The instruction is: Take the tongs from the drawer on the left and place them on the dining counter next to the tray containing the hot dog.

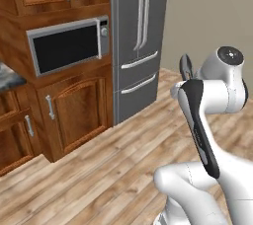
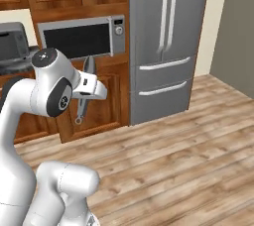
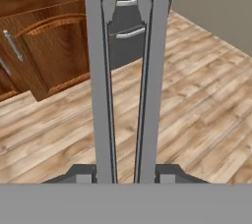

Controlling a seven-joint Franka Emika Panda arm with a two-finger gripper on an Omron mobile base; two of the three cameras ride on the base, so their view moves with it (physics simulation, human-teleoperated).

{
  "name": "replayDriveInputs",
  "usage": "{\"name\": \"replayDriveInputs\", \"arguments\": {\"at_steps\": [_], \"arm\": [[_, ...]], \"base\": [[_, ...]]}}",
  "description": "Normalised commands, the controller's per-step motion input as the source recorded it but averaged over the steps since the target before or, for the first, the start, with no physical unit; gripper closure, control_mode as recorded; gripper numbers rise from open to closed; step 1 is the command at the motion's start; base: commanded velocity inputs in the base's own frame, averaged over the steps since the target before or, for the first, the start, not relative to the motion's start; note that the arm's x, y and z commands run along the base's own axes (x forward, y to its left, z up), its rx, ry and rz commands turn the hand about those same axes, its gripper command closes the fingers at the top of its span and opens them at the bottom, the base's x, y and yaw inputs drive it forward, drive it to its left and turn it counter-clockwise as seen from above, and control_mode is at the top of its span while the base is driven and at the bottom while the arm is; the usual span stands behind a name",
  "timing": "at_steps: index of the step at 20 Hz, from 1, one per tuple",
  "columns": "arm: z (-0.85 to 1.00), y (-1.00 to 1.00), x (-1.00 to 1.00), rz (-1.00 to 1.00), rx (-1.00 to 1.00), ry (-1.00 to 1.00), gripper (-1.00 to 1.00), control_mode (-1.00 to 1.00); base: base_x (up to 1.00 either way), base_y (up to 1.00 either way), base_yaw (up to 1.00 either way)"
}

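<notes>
High over the wood floor [image 1: 99,179], near the microwave [image 2: 79,36] and fridge [image 2: 163,46], arm folded with elbow raised, gripper [image 3: 126,171] fingers [image 3: 81,173] pinching the tongs [image 3: 125,80], whose two arms run away from the hand.

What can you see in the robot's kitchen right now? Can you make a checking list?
Surface: wooden plank floor; a corner of marbled counter at the left edge of the left base view.
Job's things: the tongs are held up in the air, both long arms running through the hand view. Drawer, dining counter and tray: nothing seen.
Clutter: a toaster oven on the far counter.
Grippers: the gripper is shut on the tongs, one finger on each side.
Cables: nothing seen.
Surroundings: grey fridge, built-in microwave, brown cabinet doors, beige wall.
</notes>
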Motion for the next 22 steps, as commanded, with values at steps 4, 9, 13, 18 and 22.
{"name": "replayDriveInputs", "arguments": {"at_steps": [4, 9, 13, 18, 22], "arm": [[0.00, 0.00, 0.00, 0.00, 0.00, 0.00, 1.00, 1.00], [0.00, 0.00, 0.00, 0.00, 0.00, 0.00, 1.00, 1.00], [0.00, 0.00, 0.00, 0.00, 0.00, 0.00, 1.00, 1.00], [0.00, 0.00, 0.00, 0.00, 0.00, 0.00, 1.00, 1.00], [0.00, 0.00, 0.00, 0.00, 0.00, 0.00, 1.00, 1.00]], "base": [[-0.10, -0.27, -0.30], [-0.06, -0.27, -0.29], [0.00, -0.27, -0.28], [0.00, -0.20, -0.27], [0.00, -0.07, -0.25]]}}
